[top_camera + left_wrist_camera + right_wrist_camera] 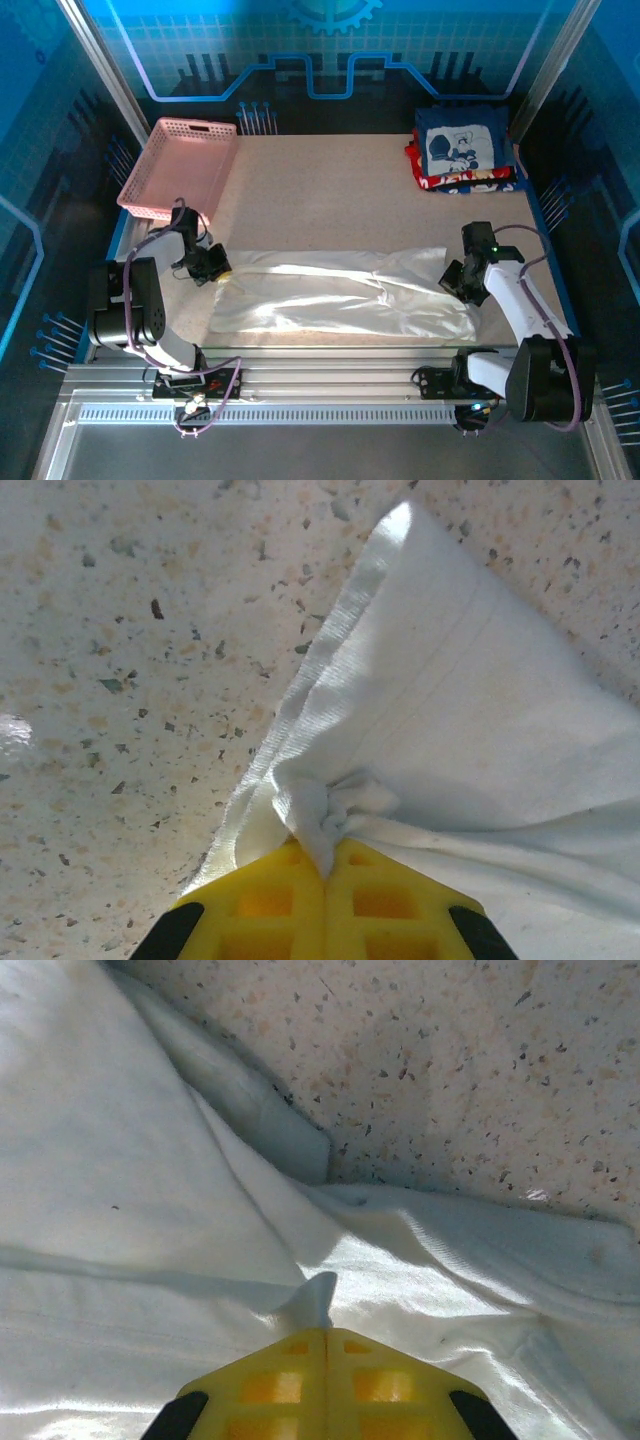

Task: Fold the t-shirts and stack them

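A white t-shirt (345, 295) lies stretched across the near half of the table, folded lengthwise. My left gripper (215, 268) is shut on its left end; in the left wrist view a bunched knot of white t-shirt (480, 720) cloth is pinched between the yellow fingers (265, 900). At the shirt's right end my right gripper (455, 280) is shut on it, and a small peak of the white t-shirt (150, 1160) pokes up from the closed yellow fingers (380, 1385). Folded t-shirts (463, 148), navy with a white cartoon print on top and red beneath, are stacked at the back right.
A pink lattice basket (180, 165) stands at the back left corner. The speckled tabletop (320, 190) stretches between the basket and the stack. Blue walls close in the back and both sides.
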`<control>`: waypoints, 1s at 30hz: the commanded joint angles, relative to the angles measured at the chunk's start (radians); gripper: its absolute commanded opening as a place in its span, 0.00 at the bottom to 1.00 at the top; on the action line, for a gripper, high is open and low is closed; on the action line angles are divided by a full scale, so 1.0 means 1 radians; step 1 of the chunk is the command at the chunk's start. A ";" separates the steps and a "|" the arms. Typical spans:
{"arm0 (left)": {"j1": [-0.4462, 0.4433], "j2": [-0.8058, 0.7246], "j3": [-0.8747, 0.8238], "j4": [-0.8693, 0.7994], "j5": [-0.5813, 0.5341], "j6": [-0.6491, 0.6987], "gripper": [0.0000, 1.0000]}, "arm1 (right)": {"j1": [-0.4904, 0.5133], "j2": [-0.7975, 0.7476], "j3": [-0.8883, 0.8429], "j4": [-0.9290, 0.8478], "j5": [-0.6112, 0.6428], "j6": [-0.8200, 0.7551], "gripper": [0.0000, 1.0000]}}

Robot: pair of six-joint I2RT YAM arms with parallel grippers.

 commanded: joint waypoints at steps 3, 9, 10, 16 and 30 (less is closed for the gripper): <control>0.002 0.010 -0.049 -0.007 -0.033 -0.058 0.00 | -0.016 0.034 -0.025 0.014 0.014 0.039 0.00; 0.001 -0.005 -0.042 -0.033 -0.072 -0.060 0.00 | -0.027 0.030 -0.052 0.014 0.033 0.052 0.00; -0.001 -0.021 -0.049 -0.032 -0.081 -0.064 0.00 | -0.029 0.028 -0.055 0.015 0.034 0.054 0.00; -0.001 -0.090 -0.107 -0.024 -0.103 -0.110 0.06 | -0.039 0.034 -0.070 0.016 0.042 0.060 0.00; -0.104 -0.230 0.088 -0.047 -0.056 -0.216 0.72 | -0.001 -0.162 0.024 0.119 -0.141 -0.015 0.66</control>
